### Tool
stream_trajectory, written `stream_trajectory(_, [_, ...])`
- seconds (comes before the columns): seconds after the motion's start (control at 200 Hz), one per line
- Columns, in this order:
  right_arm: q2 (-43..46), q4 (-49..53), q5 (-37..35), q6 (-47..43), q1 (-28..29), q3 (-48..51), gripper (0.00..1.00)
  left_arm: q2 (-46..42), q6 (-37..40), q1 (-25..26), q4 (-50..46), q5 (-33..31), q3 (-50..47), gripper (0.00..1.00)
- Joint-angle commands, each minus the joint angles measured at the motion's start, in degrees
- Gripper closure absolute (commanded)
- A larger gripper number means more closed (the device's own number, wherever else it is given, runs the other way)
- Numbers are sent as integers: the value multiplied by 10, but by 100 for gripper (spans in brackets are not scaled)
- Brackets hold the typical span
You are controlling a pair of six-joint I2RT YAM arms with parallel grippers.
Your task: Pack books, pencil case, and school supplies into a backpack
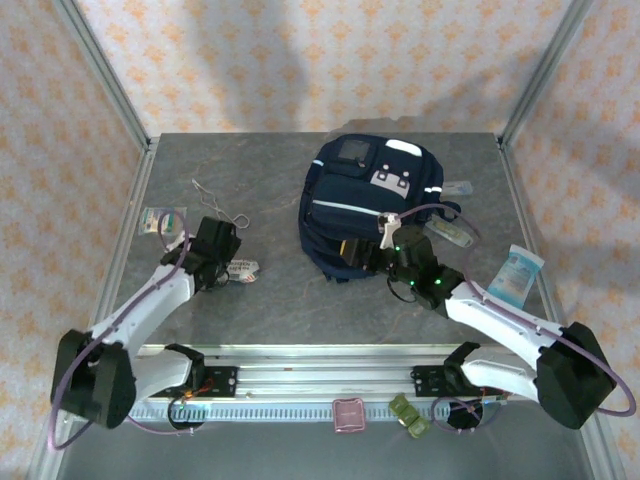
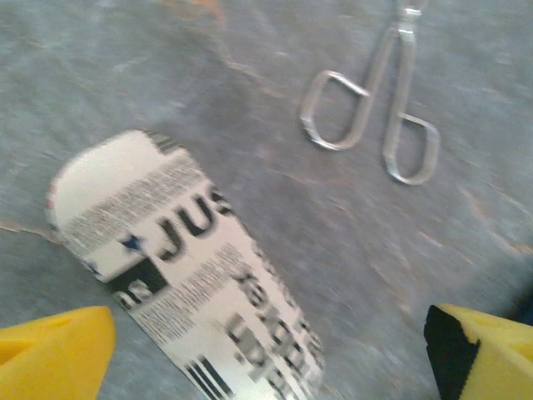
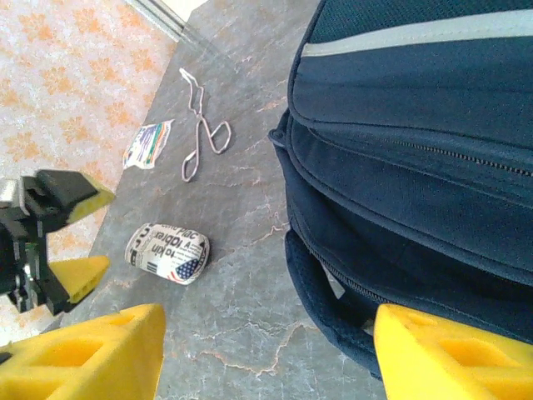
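Well, left to right I count one white printed packet left of centre, one backpack at upper centre and one small pink square item at the bottom edge. My left gripper and right gripper both stand apart, holding nothing. Up close, the wrist views make the packet's black lettering legible.

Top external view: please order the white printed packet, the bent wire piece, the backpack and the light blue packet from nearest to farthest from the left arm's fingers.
1. White printed packet, close by, on the left.
2. Bent wire piece, further back on the left.
3. Backpack, back centre-right.
4. Light blue packet, far right edge.
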State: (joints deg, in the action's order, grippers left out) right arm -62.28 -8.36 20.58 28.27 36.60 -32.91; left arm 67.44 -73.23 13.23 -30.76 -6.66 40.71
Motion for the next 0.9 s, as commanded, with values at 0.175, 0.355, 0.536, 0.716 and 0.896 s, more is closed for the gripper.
stream_trajectory(0.175, [29,-21,-31,14,2,6,36,93,-6,-80,-10,39,24,3])
stream_trajectory(0.355, [36,-20,-40,20,2,15,37,155,19,-99,13,40,33,2])
stream_trajectory(0.536, [41,-23,-43,24,2,21,38,205,28,-101,36,36,43,3])
stream_trajectory(0.716, [49,-21,-54,27,2,26,38,240,42,-102,48,42,43,22])
stream_trajectory(0.896, [39,-22,-50,29,2,29,38,231,67,-102,80,84,25,47])
